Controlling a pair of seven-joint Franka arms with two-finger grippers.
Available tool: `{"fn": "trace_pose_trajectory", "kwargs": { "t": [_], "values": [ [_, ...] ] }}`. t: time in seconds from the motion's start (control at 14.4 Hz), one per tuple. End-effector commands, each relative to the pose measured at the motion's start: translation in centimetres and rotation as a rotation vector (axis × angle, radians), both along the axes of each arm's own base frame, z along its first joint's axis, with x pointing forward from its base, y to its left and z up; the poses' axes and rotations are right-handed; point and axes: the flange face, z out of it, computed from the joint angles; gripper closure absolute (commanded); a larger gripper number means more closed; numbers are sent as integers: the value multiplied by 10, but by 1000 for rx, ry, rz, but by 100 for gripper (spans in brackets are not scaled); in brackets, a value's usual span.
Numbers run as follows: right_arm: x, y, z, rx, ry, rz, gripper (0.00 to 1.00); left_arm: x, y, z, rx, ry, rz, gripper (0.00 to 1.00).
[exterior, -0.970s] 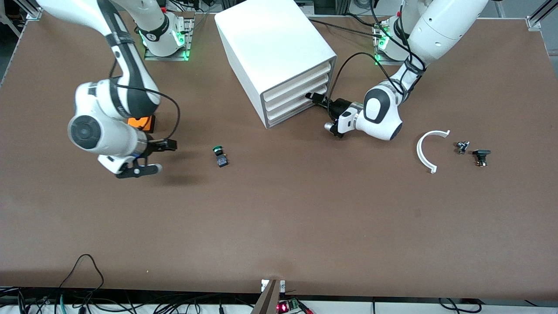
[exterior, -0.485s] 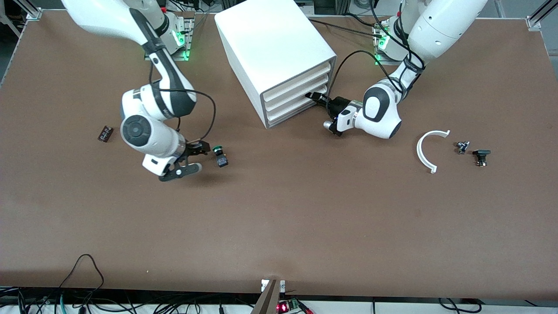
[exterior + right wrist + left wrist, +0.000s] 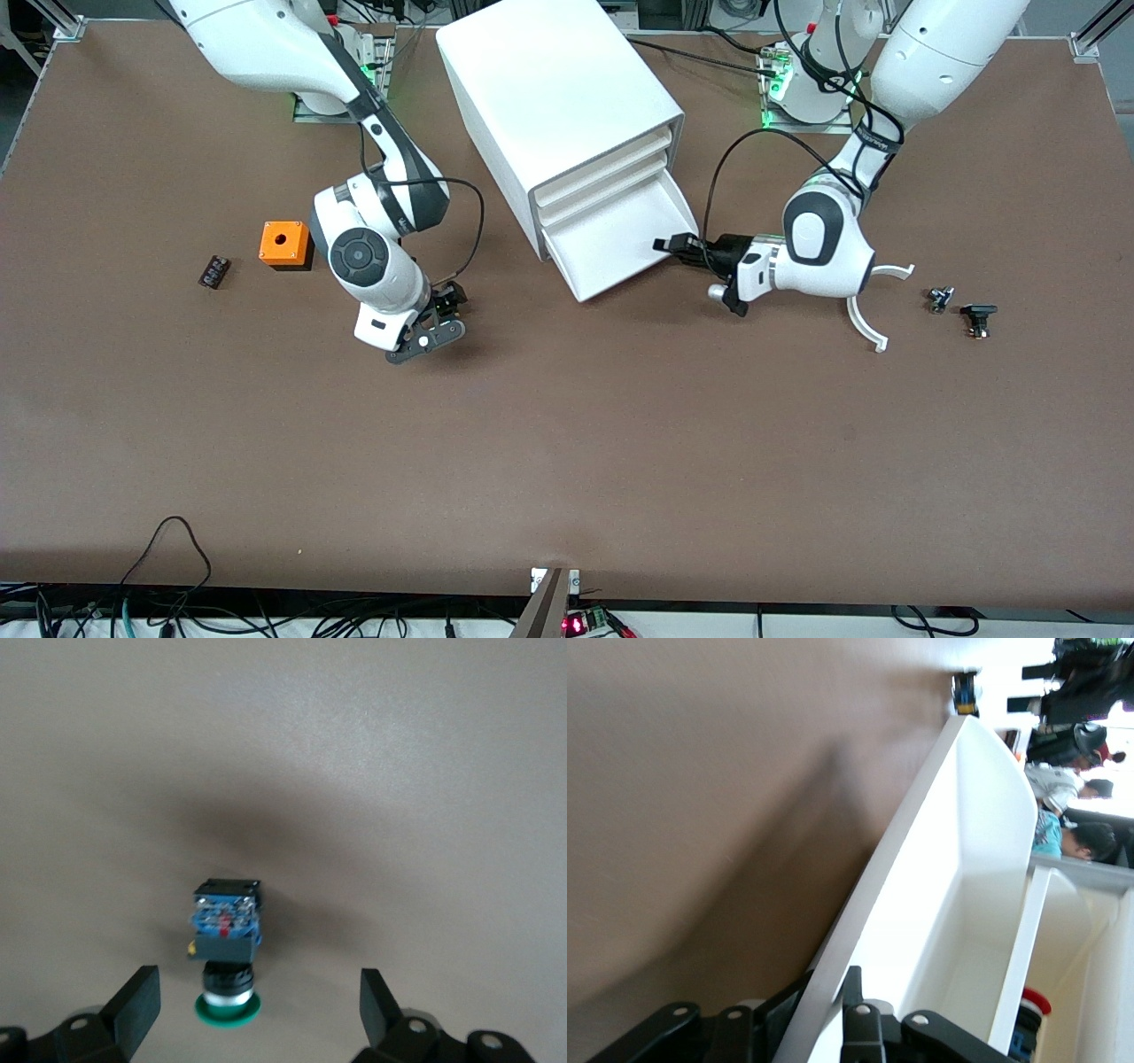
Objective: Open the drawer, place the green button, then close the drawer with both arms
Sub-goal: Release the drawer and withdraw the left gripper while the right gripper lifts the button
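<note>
Looking down from the front view: lowest drawer (image 3: 611,244) stands partly out of the cabinet (image 3: 558,89), sloping toward 5 o'clock. Left end effector (image 3: 678,246) sits at the drawer's front lip, at the corner toward the left arm's end, clamped on that lip. Right end effector (image 3: 440,315) hangs low over the counter (image 3: 567,443), at about 8 o'clock from the drawer. Button mostly hidden under it in this view. Orange cube (image 3: 284,245) lies at 9 o'clock from the right end effector, well apart.

Left wrist view: drawer (image 3: 966,859) seen along its length, nothing showing in its tray. Left end effector (image 3: 824,1019) has its fingers (image 3: 864,1028) together on the drawer's front lip, one each side of the wall.

Right wrist view: button (image 3: 226,948) lies on its side on the counter (image 3: 399,771), green cap toward the camera, bluish end away. Right end effector (image 3: 257,1005) has fingers (image 3: 133,1005) wide apart, flanking the button, neither touching it.
</note>
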Motion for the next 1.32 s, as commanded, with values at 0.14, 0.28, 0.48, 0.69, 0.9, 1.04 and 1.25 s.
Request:
{"fn": "trace_pose_trajectory", "kwargs": {
  "t": [0.14, 0.28, 0.48, 0.69, 0.9, 1.04, 1.25],
  "values": [
    [-12, 0, -34, 19, -44, 20, 0, 27, 20, 6, 77, -60, 89, 0],
    [-16, 12, -38, 33, -53, 35, 0, 32, 21, 19, 79, -88, 93, 0],
    [-20, 18, -41, 35, -51, 44, 0, 47, 33, 50, 141, -191, 146, 0],
    [-19, 18, -41, 35, -52, 44, 0, 76, 93, 102, 237, -335, 293, 0],
    [-20, 18, -44, 34, -48, 44, 2, 81, 112, 127, 244, -382, 326, 0],
    [-20, 18, -44, 33, -47, 45, 20, 85, 129, 152, 251, -428, 354, 0],
    [-20, 18, -43, 33, -47, 45, 41, 99, 183, 186, 390, -540, 269, 0]
  ]
}}
